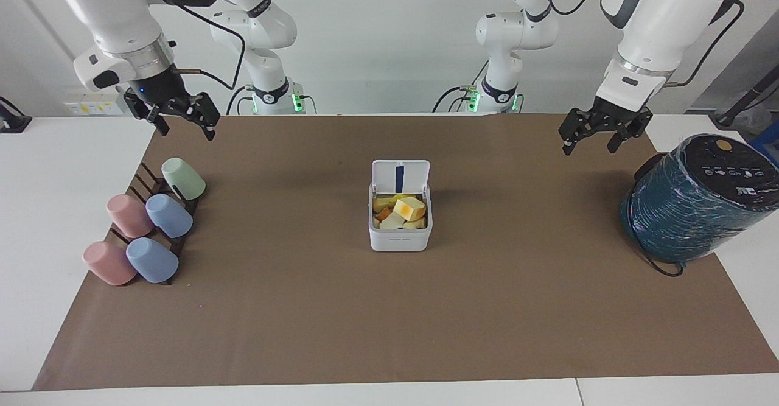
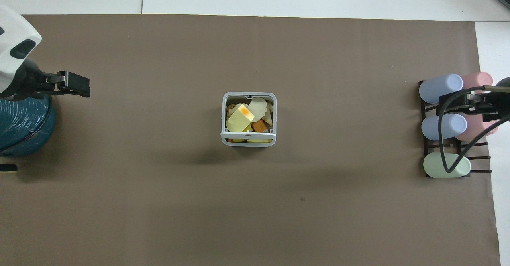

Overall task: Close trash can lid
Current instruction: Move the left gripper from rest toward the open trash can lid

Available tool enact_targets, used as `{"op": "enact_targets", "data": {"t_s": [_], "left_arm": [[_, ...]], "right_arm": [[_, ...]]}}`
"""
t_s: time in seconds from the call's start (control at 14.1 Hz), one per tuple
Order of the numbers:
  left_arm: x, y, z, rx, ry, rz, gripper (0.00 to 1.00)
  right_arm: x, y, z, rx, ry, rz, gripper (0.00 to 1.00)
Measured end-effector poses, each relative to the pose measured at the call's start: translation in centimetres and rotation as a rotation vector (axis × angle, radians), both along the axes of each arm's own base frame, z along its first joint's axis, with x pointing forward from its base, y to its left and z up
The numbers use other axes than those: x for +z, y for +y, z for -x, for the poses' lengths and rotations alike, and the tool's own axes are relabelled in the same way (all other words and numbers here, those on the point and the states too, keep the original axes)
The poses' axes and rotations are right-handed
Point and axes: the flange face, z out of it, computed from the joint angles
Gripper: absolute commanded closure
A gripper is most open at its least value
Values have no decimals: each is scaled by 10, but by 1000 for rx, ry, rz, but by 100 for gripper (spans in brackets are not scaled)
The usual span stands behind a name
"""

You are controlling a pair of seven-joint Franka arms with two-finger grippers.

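Observation:
The trash can [image 1: 398, 240] is a small white cube-shaped bin in the middle of the brown mat, filled with yellow and orange scraps. Its grey rim [image 2: 224, 114] shows in the overhead view. The lid [image 1: 400, 178] stands upright, open, hinged on the side nearer to the robots, with the blue strip of its underside showing; in the overhead view the lid [image 2: 248, 135] is seen edge-on. My left gripper [image 1: 589, 147] is open and empty, raised next to the teal cylinder, well apart from the can. My right gripper [image 1: 187, 131] is open and empty, raised over the cup rack's end.
A large teal-wrapped cylinder [image 1: 694, 205] lies at the left arm's end of the table, also in the overhead view [image 2: 20, 126]. A dark rack [image 2: 478, 158] with several pastel cups [image 1: 146, 223] sits at the right arm's end.

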Motion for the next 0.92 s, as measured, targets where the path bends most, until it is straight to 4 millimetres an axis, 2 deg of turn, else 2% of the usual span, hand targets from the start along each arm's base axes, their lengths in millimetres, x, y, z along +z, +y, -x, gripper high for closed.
{"op": "enact_targets", "data": {"t_s": [0.43,0.57,0.71,0.92], "left_arm": [[-4,-3,2,-6,10,-1,0],[-14,-21,11,-36,35,-5,0],[-25,-56,29,-40,62,-10,0],[-34,-107,56,8,82,-14,39]], "right_arm": [[0,0,0,0,0,0,0],[0,0,0,0,0,0,0],[0,0,0,0,0,0,0],[0,0,0,0,0,0,0]]}}
